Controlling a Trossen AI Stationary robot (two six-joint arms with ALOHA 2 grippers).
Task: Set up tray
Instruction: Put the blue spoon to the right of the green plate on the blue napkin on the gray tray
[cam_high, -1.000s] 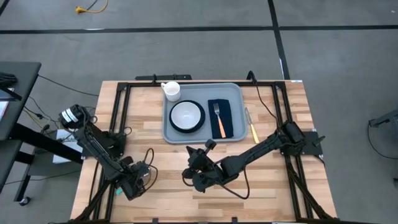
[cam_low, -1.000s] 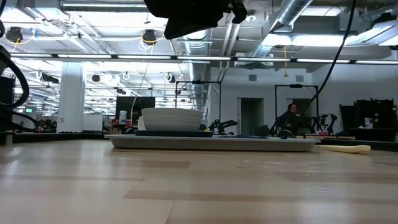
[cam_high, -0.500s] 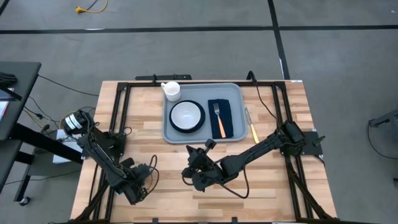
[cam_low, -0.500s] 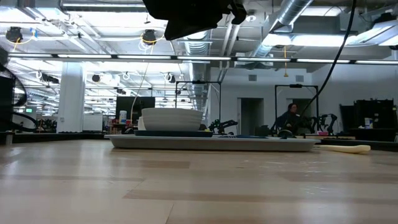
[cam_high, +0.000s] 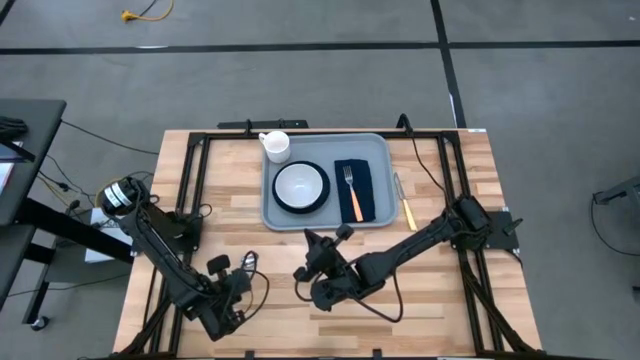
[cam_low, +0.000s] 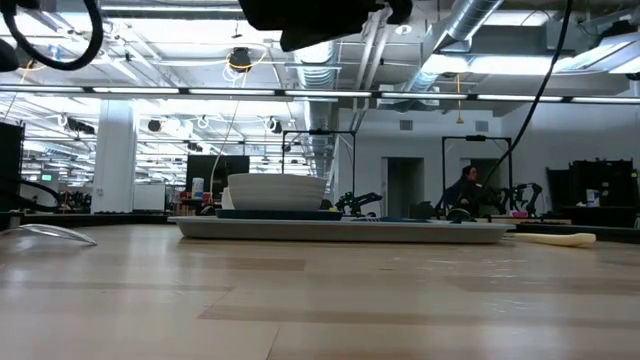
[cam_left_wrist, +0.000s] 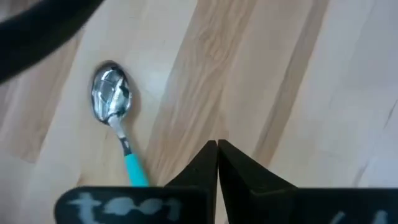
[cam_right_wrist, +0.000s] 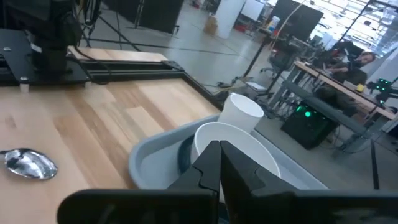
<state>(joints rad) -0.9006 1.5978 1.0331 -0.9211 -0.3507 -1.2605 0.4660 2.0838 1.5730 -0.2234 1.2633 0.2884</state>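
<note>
On a pale wood table (cam_high: 450, 300) in a bright workshop, the grey-blue tray (cam_high: 377, 152) lay beyond the right gripper (cam_right_wrist: 219, 151), fingers closed. The left gripper (cam_left_wrist: 217, 152), also closed and empty, hung beside a blue-handled spoon (cam_left_wrist: 116, 117).

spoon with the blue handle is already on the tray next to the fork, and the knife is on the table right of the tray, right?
Not quite. The spoon is not on the tray; it lies on the bare wooden table by the left gripper, as the left wrist view shows. In the high view only the fork lies on the napkin. The knife is indeed right of the tray.
</note>
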